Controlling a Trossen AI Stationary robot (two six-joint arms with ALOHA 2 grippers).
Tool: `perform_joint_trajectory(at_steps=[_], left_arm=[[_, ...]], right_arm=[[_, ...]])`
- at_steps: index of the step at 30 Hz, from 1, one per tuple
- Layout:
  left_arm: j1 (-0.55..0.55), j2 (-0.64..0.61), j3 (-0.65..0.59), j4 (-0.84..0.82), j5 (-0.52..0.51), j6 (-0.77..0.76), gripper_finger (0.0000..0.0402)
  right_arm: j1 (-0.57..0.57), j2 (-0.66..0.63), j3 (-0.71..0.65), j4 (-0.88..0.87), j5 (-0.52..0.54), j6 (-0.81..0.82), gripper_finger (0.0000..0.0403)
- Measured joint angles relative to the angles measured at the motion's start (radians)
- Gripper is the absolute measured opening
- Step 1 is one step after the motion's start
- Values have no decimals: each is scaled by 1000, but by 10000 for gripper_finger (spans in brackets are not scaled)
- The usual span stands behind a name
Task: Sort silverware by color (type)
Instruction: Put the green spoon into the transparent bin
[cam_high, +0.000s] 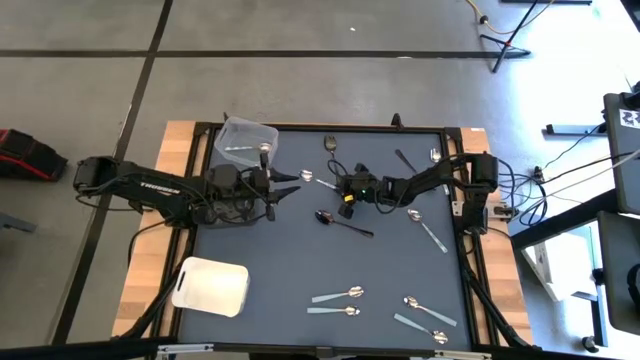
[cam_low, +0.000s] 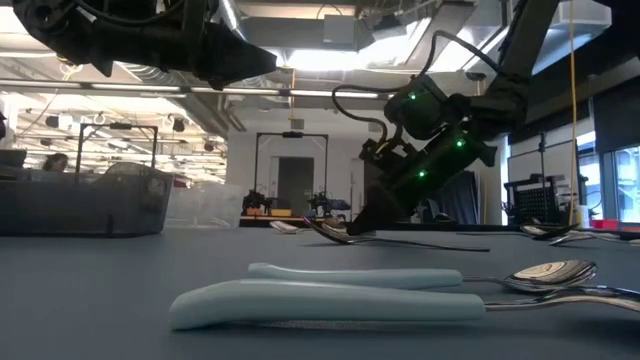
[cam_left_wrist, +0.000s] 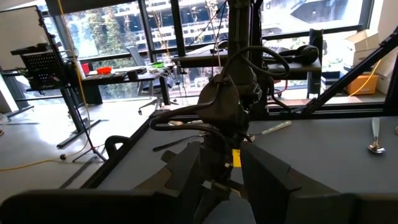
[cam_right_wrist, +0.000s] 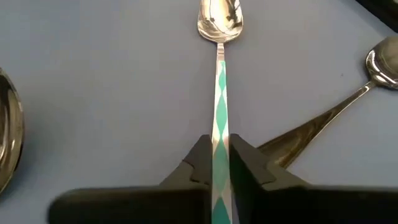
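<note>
A silver spoon with a green-and-white diamond-patterned handle (cam_right_wrist: 219, 22) lies on the dark mat, mid-table (cam_high: 318, 180). My right gripper (cam_right_wrist: 217, 158) reaches in from the table's right (cam_high: 338, 188) and is shut on its handle. A dark spoon (cam_high: 342, 223) lies just nearer. My left gripper (cam_high: 290, 184) hovers level above the mat, left of the patterned spoon. It is open with nothing between its fingers (cam_left_wrist: 186, 177). The clear tub (cam_high: 245, 140) stands at the far left with a spoon (cam_high: 265, 150) inside, and the white tray (cam_high: 212, 286) lies near left. My right gripper pinches the patterned spoon's handle (cam_right_wrist: 219, 127) between its two fingers, which press its two thin side edges. The fingers slant down from the table's right and lie along the handle, which runs back between them. The bowl points away toward the left arm. The spoon looks flat on the mat.
Several spoons with pale blue handles (cam_high: 338, 296) (cam_high: 430, 310) lie near the front edge. Others lie at the right (cam_high: 428, 230) and far right (cam_high: 405, 160), and one lies far of centre (cam_high: 331, 145). The two grippers face each other closely at mid-table.
</note>
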Motion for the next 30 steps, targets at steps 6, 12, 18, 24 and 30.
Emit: perform_joint_trajectory(at_steps=[6,12,18,24,30], left_arm=[[0,0,0,0,0,0,110],[0,0,0,0,0,0,110],[0,0,0,-15,8,-20,110],[0,0,0,-14,10,-21,110],[0,0,0,-14,11,-21,110]], right_arm=[[0,-1,0,-10,3,-45,13],[0,1,-2,5,-13,-3,17],[-1,3,-3,-5,-9,15,80],[-1,3,-3,-7,-16,15,118],[-1,2,-2,-19,-27,-6,60]])
